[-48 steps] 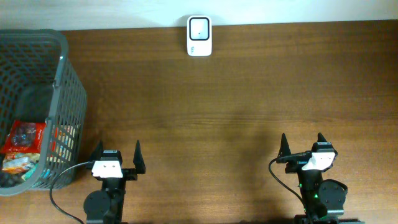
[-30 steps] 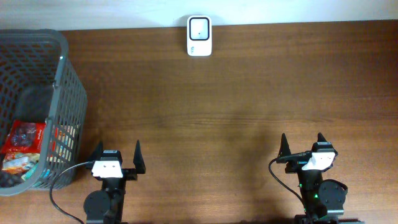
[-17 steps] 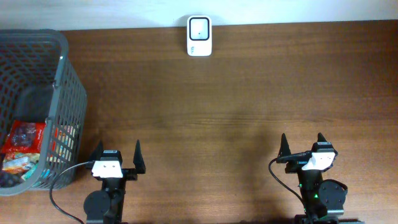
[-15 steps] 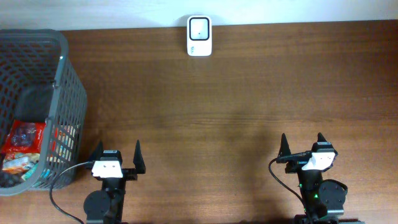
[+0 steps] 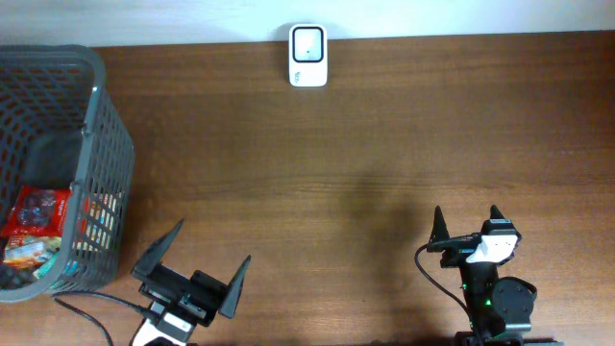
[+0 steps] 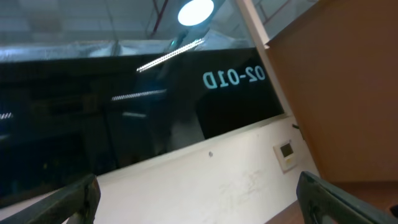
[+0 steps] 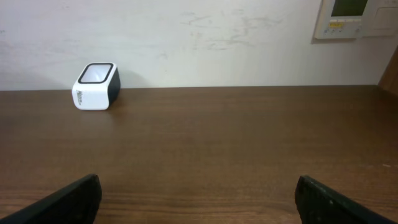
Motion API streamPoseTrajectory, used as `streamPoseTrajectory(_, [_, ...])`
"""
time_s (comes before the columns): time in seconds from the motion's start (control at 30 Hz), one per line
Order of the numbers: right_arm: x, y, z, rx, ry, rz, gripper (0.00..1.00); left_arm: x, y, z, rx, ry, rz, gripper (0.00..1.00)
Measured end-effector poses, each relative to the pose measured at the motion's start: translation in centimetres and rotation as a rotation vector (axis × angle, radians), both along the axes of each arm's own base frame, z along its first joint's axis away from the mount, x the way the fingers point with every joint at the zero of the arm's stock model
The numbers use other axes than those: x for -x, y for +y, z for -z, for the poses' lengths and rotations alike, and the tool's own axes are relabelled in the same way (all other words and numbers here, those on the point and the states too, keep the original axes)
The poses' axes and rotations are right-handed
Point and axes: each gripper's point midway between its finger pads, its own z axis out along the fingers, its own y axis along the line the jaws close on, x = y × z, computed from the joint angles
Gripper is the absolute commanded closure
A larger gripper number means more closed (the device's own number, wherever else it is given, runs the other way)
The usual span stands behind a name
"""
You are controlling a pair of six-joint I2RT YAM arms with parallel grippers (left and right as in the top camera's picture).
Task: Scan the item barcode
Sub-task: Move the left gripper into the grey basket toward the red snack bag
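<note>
- Basket (image 5: pixel 94 106): grey mesh, at the left end of the counter (image 5: pixel 384 144).
- Red snack packet (image 5: pixel 35 211): lies inside the basket among other wrapped items, untouched.
- Barcode scanner (image 5: pixel 308 56): white, well to the right of the basket, at the counter's far edge by the wall.
- Left pincer (image 5: pixel 215 242): just right of the basket's near corner, tilted, jaws spread wide, holding nothing.
- Right pincer (image 5: pixel 467 213): far right of the basket, at the near edge, jaws wide, empty.

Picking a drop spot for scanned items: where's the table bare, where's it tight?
Bare: table from the scanner at the far edge down to the right hand, and everything right of the scanner. Tight: left side, where the basket stands close to the left hand.
</note>
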Motion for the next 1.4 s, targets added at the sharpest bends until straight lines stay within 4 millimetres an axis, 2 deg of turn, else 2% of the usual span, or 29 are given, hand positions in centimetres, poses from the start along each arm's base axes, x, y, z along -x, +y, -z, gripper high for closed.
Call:
streamPoseTrajectory(0.1, [0.0, 0.0, 0.0, -0.001, 0.000, 0.000, 0.02, 0.4, -0.3, -1.5, -0.020, 0.022, 0.011, 0.01])
streamPoseTrajectory(0.13, [0.0, 0.0, 0.0, -0.001, 0.000, 0.000, 0.02, 1.4, -0.2, -3.6, -0.026, -0.005, 0.000, 0.01])
streamPoseTrajectory(0.17, [0.0, 0.0, 0.0, 0.000, 0.000, 0.000, 0.02, 1.6, 0.0, -4.4, -0.028, 0.000, -0.016, 0.01])
streamPoseTrajectory(0.23, [0.0, 0.0, 0.1, 0.000, 0.003, 0.000, 0.02, 1.1, 1.4, -6.5, 0.009, 0.165, -0.105, 0.01])
streamPoseTrajectory(0.27, [0.0, 0.0, 0.0, -0.001, 0.002, -0.001, 0.02, 0.6, 2.0, -6.2, 0.015, 0.292, -0.141, 0.01])
streamPoseTrajectory(0.3, [0.0, 0.0, 0.0, 0.000, 0.002, -0.001, 0.02, 0.3, 2.5, -7.2, -0.003, 0.392, -0.182, 0.01])
streamPoseTrajectory(0.37, [0.0, 0.0, 0.0, 0.000, 0.002, -0.001, 0.02, -0.5, 2.4, -7.7, -0.044, 0.494, -0.189, 0.01])
streamPoseTrajectory(0.47, [0.0, 0.0, 0.1, -0.001, 0.002, -0.001, 0.02, -3.5, 2.1, -6.3, -0.085, 0.619, -0.183, 0.01])
streamPoseTrajectory(0.5, [0.0, 0.0, 0.1, 0.000, 0.002, -0.001, 0.02, -4.8, 2.4, -5.6, -0.079, 0.664, -0.205, 0.01])
streamPoseTrajectory(0.57, [0.0, 0.0, 0.0, -0.001, 0.002, -0.001, 0.02, -6.0, 3.2, -5.2, -0.052, 0.751, -0.245, 0.01])
streamPoseTrajectory(0.63, [0.0, 0.0, 0.1, -0.001, 0.002, -0.001, 0.02, -7.4, 3.8, -5.7, -0.044, 0.909, -0.278, 0.01])
streamPoseTrajectory(0.7, [0.0, 0.0, 0.0, -0.001, 0.002, -0.001, 0.02, -8.5, 4.0, -5.2, -0.078, 1.111, -0.294, 0.01])
streamPoseTrajectory(0.73, [0.0, 0.0, 0.0, -0.001, 0.002, -0.001, 0.02, -10.4, 4.0, -6.1, -0.096, 1.183, -0.300, 0.01])
streamPoseTrajectory(0.83, [0.0, 0.0, 0.1, -0.001, 0.002, -0.001, 0.01, -14.0, 5.0, -6.0, -0.102, 1.307, -0.357, 0.01])
streamPoseTrajectory(0.9, [0.0, 0.1, 0.1, -0.001, 0.003, -0.003, 0.02, -16.6, 8.1, -7.0, -0.002, 1.321, -0.488, 0.01])
streamPoseTrajectory(0.93, [0.0, 0.0, 0.1, 0.000, 0.003, -0.001, 0.02, -17.5, 10.4, -7.5, 0.071, 1.322, -0.566, 0.01])
streamPoseTrajectory(0.97, [0.0, 0.1, 0.1, 0.000, 0.002, -0.002, 0.02, -18.2, 13.6, -7.9, 0.173, 1.326, -0.662, 0.01])
streamPoseTrajectory(1.0, [0.0, 0.0, 0.1, -0.001, 0.003, -0.002, 0.02, -18.4, 17.1, -7.7, 0.286, 1.334, -0.760, 0.01])
streamPoseTrajectory(1.07, [0.0, 0.1, 0.1, -0.001, 0.002, -0.002, 0.02, -18.0, 22.6, -7.0, 0.484, 1.340, -0.893, 0.01])
streamPoseTrajectory(1.13, [0.0, 0.0, 0.1, 0.000, 0.002, -0.002, 0.02, -16.7, 28.2, -5.5, 0.679, 1.359, -1.026, 0.01])
streamPoseTrajectory(1.2, [0.0, 0.1, 0.1, 0.000, 0.002, -0.002, 0.02, -15.3, 31.2, -3.9, 0.778, 1.394, -1.104, 0.01])
streamPoseTrajectory(1.3, [0.0, 0.0, 0.1, 0.000, 0.002, -0.002, 0.02, -13.4, 34.4, -1.2, 0.866, 1.462, -1.225, 0.01])
streamPoseTrajectory(1.4, [0.0, 0.0, 0.1, 0.000, 0.002, -0.002, 0.02, -13.2, 35.8, 2.5, 0.877, 1.588, -1.295, 0.01])
